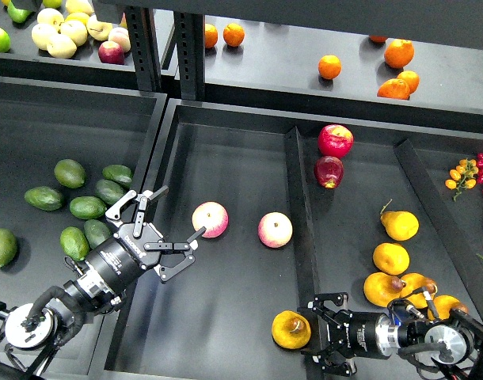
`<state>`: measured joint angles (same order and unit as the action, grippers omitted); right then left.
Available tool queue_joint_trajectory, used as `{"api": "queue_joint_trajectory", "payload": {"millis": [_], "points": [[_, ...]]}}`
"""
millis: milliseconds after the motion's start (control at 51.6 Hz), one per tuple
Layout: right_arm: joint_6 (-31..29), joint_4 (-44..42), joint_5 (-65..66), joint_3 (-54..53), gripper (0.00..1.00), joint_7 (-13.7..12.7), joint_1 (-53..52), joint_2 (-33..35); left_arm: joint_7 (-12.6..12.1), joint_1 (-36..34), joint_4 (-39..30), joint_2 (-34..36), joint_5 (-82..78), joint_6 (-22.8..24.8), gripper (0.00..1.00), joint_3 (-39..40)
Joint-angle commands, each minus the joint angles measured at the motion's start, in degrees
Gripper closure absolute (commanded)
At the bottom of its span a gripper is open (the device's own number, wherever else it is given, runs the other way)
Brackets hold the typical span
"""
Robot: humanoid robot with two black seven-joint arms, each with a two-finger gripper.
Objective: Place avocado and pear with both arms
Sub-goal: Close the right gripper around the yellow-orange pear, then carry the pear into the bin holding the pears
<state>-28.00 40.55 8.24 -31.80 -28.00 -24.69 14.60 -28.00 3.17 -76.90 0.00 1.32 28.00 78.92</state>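
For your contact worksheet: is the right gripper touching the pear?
Not touching. The head view shows the right gripper with its fingers open beside the pear, a gap between them.

Setting is a mock produce display, as in a grocery shop. Black trays (pixel 226 332) with raised dividers (pixel 301 198) sort fruit by kind: avocados (pixel 87 207) in the left bin, pink-yellow apples (pixel 211 218) in the middle, red apples (pixel 335 140) and pears (pixel 391 258) to the right. A shelf (pixel 305 47) behind carries oranges (pixel 398 53) and pale fruit (pixel 61 36), separated by dark metal posts (pixel 190 47).
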Motion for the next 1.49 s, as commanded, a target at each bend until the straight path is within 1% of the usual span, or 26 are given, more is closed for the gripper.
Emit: {"api": "queue_joint_trajectory", "payload": {"millis": [0, 213, 329, 484, 581, 639, 697, 736, 794, 949, 1162, 1181, 1298, 1472], "points": [[0.0, -0.6, -0.1, 0.0, 0.33, 0.0, 0.0, -0.7, 0.0, 0.1, 0.0, 0.0, 0.0, 0.0, 0.01, 0.0], [0.0, -2.3, -0.1, -0.1, 0.35, 0.0, -0.1, -2.4, 0.0, 0.3, -0.1, 0.0, 0.0, 0.0, 0.01, 0.0], [0.0, -2.9, -0.1, -0.1, 0.41, 0.0, -0.1, -2.6, 0.0, 0.6, -0.4, 0.0, 0.0, 0.0, 0.01, 0.0], [0.0, -2.9, -0.1, -0.1, 0.55, 0.0, -0.1, -2.6, 0.0, 1.0, -0.7, 0.0, 0.0, 0.0, 0.01, 0.0], [0.0, -2.9, -0.2, -0.1, 0.59, 0.0, -0.1, -2.6, 0.0, 1.1, -0.9, 0.0, 0.0, 0.0, 0.01, 0.0], [0.0, -2.8, -0.2, -0.1, 0.64, 0.0, -0.1, -2.5, 0.0, 1.1, -1.1, 0.0, 0.0, 0.0, 0.01, 0.0], [0.0, -2.7, -0.7, -0.1, 0.71, 0.0, -0.1, -2.4, 0.0, 1.1, -1.1, 0.0, 0.0, 0.0, 0.01, 0.0], [0.0, -2.4, -1.7, -0.1, 0.79, 0.0, -0.1, -2.4, 0.0, 1.1, -1.1, 0.0, 0.0, 0.0, 0.01, 0.0], [0.0, -2.3, -2.8, -0.1, 0.83, 0.0, -0.1, -2.3, 0.0, 1.1, -1.1, 0.0, 0.0, 0.0, 0.01, 0.0], [0.0, 0.3, -4.9, -1.0, 0.84, 0.0, -0.4, -1.6, 0.0, 1.1, -1.1, 0.0, 0.0, 0.0, 0.01, 0.0], [0.0, 4.2, -5.2, -7.4, 0.84, 0.0, -0.4, 0.6, 0.0, 1.1, -1.1, 0.0, 0.0, 0.0, 0.01, 0.0], [0.0, 5.0, -5.3, -9.5, 0.84, 0.0, -0.4, 1.6, 0.0, 1.1, -1.1, 0.0, 0.0, 0.0, 0.01, 0.0], [0.0, 6.6, -5.4, -13.3, 0.84, 0.0, -0.4, 3.8, 0.0, 1.1, -1.0, 0.0, 0.0, 0.0, 0.01, 0.0], [0.0, 9.0, -6.9, -16.6, 0.83, 0.0, 0.3, 8.6, 0.0, 1.1, -1.0, 0.0, 0.0, 0.0, 0.01, -0.3]]}}
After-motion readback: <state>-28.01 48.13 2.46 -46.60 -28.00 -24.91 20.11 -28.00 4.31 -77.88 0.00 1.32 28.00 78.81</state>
